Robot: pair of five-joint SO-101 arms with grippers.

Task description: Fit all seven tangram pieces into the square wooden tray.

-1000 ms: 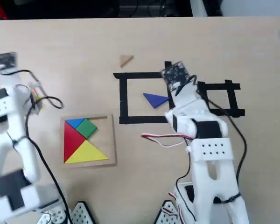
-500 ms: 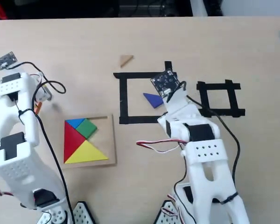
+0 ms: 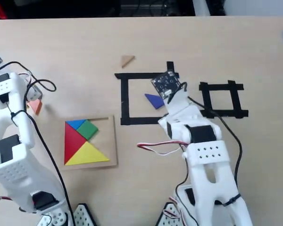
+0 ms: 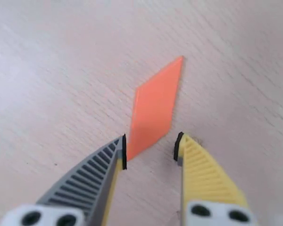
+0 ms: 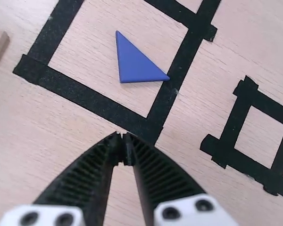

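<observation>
The square wooden tray (image 3: 107, 128) holds a red, a yellow, a green and a blue piece packed against its left side. An orange parallelogram (image 4: 153, 110) lies flat on the table left of the tray, also seen as the orange piece (image 3: 35, 106) beside the left arm. My left gripper (image 4: 151, 150) is open, with its fingertips on either side of the parallelogram's near end. A blue triangle (image 5: 134, 66) lies inside a black tape rectangle (image 5: 89, 101). My right gripper (image 5: 121, 141) is shut on nothing, just short of the tape line. A tan triangle (image 3: 127, 60) lies beyond the rectangle.
A smaller black tape square (image 3: 221, 100) is marked to the right of the rectangle. The right arm's body (image 3: 205, 150) stands over the table's front middle, with a red and white cable (image 3: 158, 146) hanging near the tray's right side.
The left arm has swung out to the table's left edge, and the orange piece now shows beside it. The right arm's wrist shifted left over the blue triangle, then held.
</observation>
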